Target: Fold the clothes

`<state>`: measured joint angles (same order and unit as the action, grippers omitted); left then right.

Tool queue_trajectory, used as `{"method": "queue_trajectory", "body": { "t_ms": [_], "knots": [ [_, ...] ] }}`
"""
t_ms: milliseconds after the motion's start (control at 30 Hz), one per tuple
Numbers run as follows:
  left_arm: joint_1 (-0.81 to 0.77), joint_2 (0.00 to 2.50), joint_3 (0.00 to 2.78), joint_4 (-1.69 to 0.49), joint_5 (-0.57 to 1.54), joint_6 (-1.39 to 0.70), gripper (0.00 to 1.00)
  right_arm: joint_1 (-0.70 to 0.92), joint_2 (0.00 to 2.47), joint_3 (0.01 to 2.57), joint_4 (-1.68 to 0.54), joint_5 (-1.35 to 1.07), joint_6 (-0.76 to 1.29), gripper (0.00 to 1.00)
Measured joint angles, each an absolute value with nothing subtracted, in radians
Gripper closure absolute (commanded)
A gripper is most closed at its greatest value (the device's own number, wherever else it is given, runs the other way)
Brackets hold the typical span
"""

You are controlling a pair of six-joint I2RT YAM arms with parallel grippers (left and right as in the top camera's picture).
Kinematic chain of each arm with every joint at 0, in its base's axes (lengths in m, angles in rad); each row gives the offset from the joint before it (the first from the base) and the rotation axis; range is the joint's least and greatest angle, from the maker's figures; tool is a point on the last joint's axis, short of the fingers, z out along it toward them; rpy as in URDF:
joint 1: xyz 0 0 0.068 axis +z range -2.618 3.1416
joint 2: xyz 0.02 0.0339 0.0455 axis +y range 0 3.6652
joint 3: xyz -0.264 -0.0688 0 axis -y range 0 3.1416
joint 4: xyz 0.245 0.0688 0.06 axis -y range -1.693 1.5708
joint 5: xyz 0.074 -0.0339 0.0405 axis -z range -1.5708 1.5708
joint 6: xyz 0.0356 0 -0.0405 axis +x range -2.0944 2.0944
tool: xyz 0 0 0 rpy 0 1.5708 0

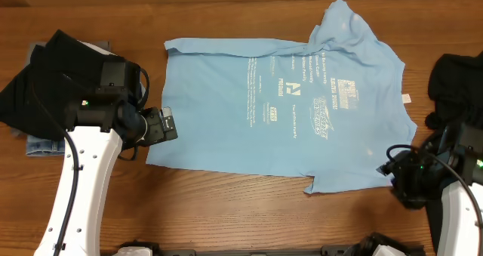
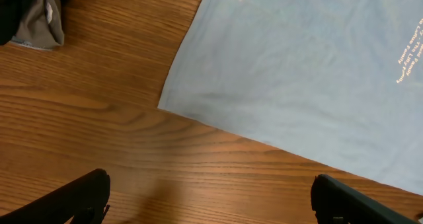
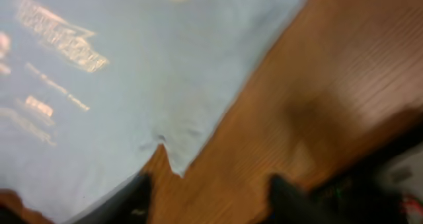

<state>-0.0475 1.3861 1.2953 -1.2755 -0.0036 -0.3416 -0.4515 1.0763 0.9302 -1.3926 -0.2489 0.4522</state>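
The light blue T-shirt [image 1: 294, 105] lies spread flat on the wooden table, its pale printed lettering facing up. My left gripper [image 1: 167, 128] hovers by the shirt's lower left corner. In the left wrist view its fingers [image 2: 210, 199] are wide open over bare wood, with the shirt corner [image 2: 198, 98] just ahead. My right gripper [image 1: 394, 179] is at the shirt's lower right edge. The right wrist view is blurred; the fingers [image 3: 211, 197] are open and empty, with a notched edge of the shirt [image 3: 132, 105] lying between and beyond them.
A black garment on folded jeans [image 1: 41, 90] lies at the far left, also showing in the left wrist view [image 2: 33, 12]. Another dark garment [image 1: 456, 82] lies at the far right. Bare wood [image 1: 241, 211] runs along the front edge.
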Motion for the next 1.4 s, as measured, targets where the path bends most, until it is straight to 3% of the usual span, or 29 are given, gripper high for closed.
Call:
{"method": "queue_trajectory", "body": {
  "t_ms": [200,267,300,333,433,500,900,1133,1400],
  "knots": [
    [-0.047,1.386,1.295,-1.275,-0.004,-0.342,0.0,-0.451,1.15,0.93,-1.225,-0.287,0.41,0.96],
    [-0.047,1.386,1.295,-1.275,-0.004,-0.342,0.0,-0.451,1.183,0.93,-1.167,-0.284,0.403,0.91],
    [-0.047,1.386,1.295,-1.275,-0.004,-0.342,0.0,-0.451,1.199,0.93,-1.15,-0.284,0.402,0.82],
    [-0.047,1.386,1.295,-1.275,-0.004,-0.342,0.0,-0.451,1.222,0.93,-1.129,-0.283,0.397,0.59],
    [-0.047,1.386,1.295,-1.275,-0.004,-0.342,0.0,-0.451,1.282,0.93,-1.093,-0.28,0.389,0.52],
    [-0.047,1.386,1.295,-1.275,-0.004,-0.342,0.0,-0.451,1.308,0.93,-1.074,-0.281,0.388,0.0],
    [-0.047,1.386,1.295,-1.267,-0.004,-0.342,0.0,-0.451,1.334,0.93,-1.067,-0.281,0.392,0.0],
    [-0.047,1.386,1.293,-1.018,-0.01,-0.342,0.0,-0.451,1.334,0.93,-1.066,-0.281,0.392,0.0],
    [-0.047,1.386,1.292,-0.942,0.008,-0.346,0.0,-0.451,1.334,0.93,-1.066,-0.281,0.392,0.0]
  ]
}}
